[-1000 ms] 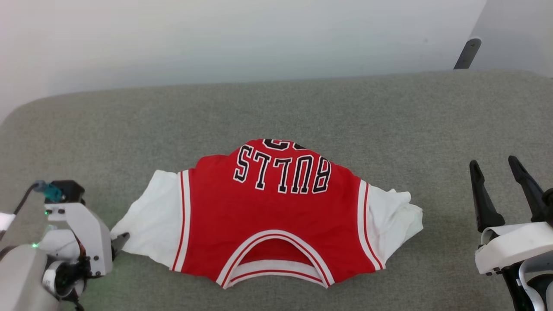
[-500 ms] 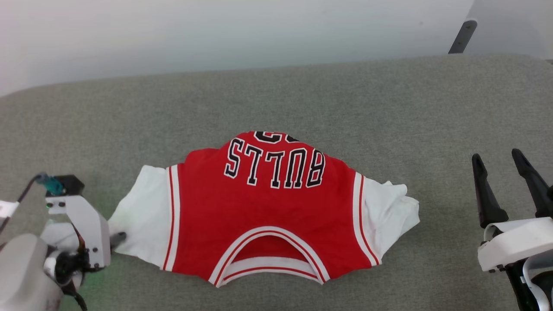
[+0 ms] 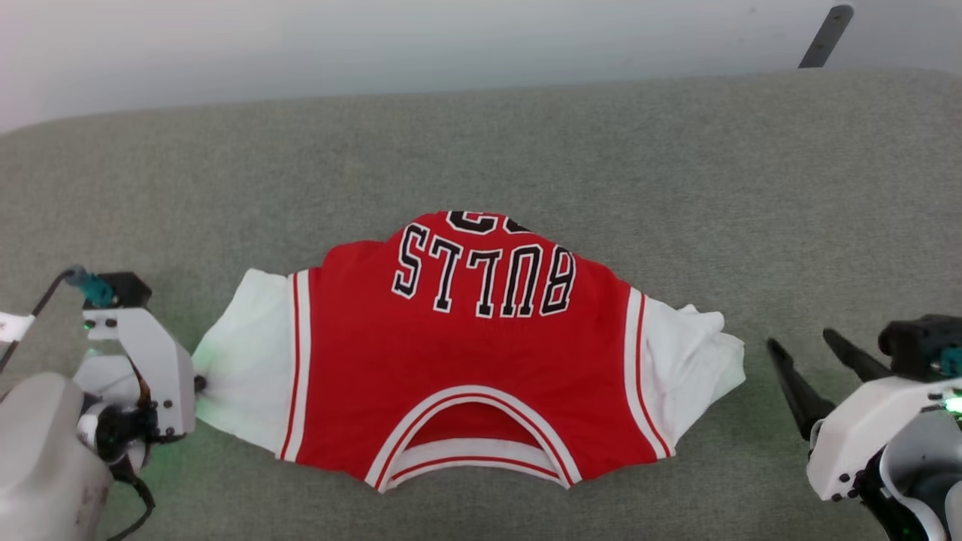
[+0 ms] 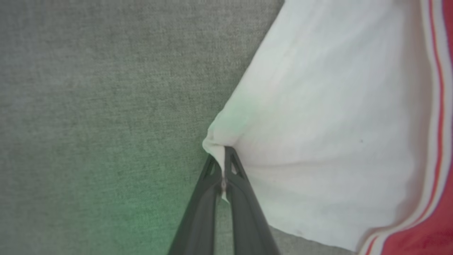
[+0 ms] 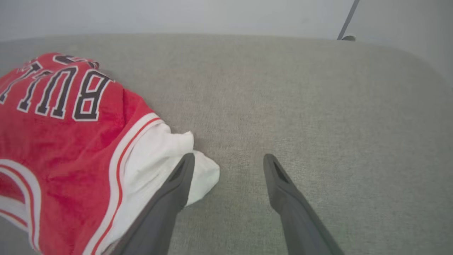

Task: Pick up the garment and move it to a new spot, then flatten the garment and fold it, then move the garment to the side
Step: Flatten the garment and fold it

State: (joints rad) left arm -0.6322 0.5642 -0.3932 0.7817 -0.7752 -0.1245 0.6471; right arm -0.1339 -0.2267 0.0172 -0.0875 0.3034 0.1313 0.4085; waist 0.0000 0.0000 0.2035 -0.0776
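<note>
The left hand (image 4: 223,156) pinched one white sleeve tip (image 4: 216,141) of the Bulls jersey (image 3: 466,361) lying on the grey tabletop (image 3: 676,188); the right hand (image 3: 798,338), spread beside the crumpled other sleeve (image 3: 695,361), needed a matching outer bite before lifting

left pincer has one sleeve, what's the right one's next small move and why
Probably ease the right pincer onto the crumpled sleeve beside it and close: its jaws stand open, while the left pincer is shut on the other sleeve of the garment.
</note>
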